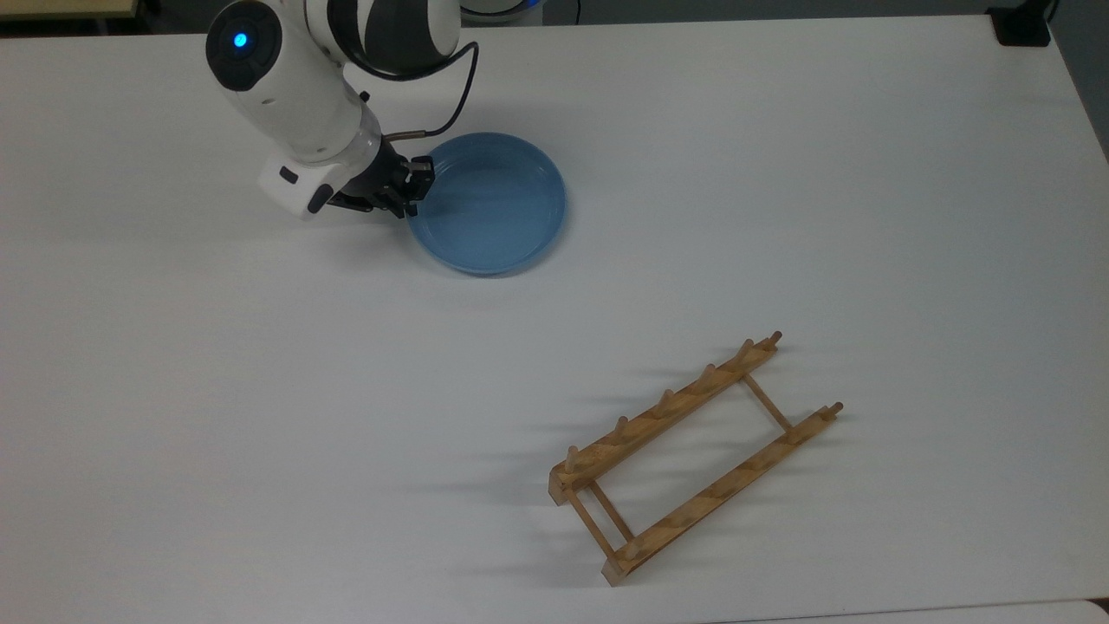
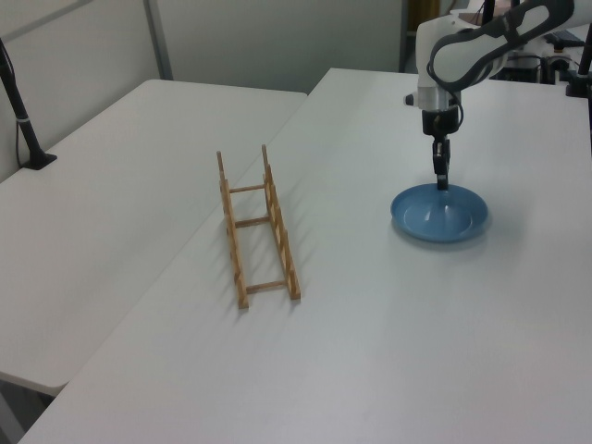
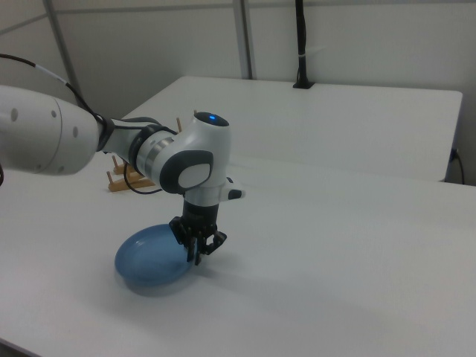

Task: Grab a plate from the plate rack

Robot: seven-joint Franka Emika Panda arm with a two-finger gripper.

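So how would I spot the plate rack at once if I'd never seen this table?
On the white table, look toward the top view's lower right, well apart from the blue plate. The plate rack is the empty wooden ladder-like frame: two pegged rails joined by thin dowels.

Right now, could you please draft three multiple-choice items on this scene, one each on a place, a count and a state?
1. Where is the plate?
A. Flat on the table, apart from the plate rack
B. Standing in the rack
C. On the floor

2. How many long rails does the rack have?
A. One
B. Two
C. Four

3. What is in the rack's slots?
A. A plate
B. Nothing
C. A cup

Answers: 1 A, the plate lies flat with the gripper at its rim on the top view's left; 2 B, two parallel pegged rails; 3 B, bare pegs.
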